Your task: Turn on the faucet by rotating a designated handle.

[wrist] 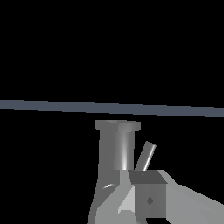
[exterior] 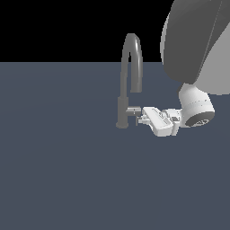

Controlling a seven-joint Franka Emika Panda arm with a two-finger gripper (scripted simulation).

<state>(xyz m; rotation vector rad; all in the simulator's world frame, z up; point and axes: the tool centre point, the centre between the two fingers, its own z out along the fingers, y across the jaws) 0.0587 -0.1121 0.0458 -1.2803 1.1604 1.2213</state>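
A dark grey faucet (exterior: pixel 127 81) stands on the table (exterior: pixel 58 170). Its short handle (exterior: pixel 133 110) juts from the column toward the white gripper's (exterior: pixel 143 117) jaws, whose tips meet it; jaw spacing is unclear.

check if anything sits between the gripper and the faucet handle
Nothing visible does. In the exterior view the gripper is already at the handle, which juts from the faucet column toward the exterior view's right. Whether the fingers actually touch it cannot be told.
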